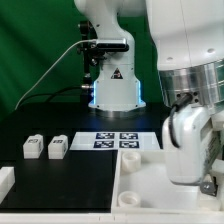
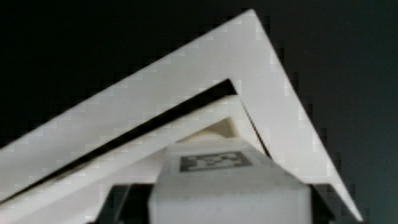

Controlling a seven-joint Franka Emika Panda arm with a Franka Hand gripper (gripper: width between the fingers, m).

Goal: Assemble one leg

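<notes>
In the wrist view my gripper [image 2: 222, 203] is shut on a white leg [image 2: 217, 176] with a black-and-white tag on its end. The dark fingers [image 2: 130, 206] press on both its sides. The leg's end sits at the inner corner of the white tabletop [image 2: 178, 95], inside its raised rim; I cannot tell whether they touch. In the exterior view the arm's hand [image 1: 190, 135] hangs over the tabletop [image 1: 150, 185] at the right, and a finger and part of the held leg show below it. Two more legs [image 1: 33, 147] [image 1: 57, 147] lie on the black table at the left.
The marker board [image 1: 118, 140] lies flat in front of the arm's base [image 1: 112, 90]. A white part [image 1: 5, 180] shows at the exterior view's left edge. A green backdrop stands behind.
</notes>
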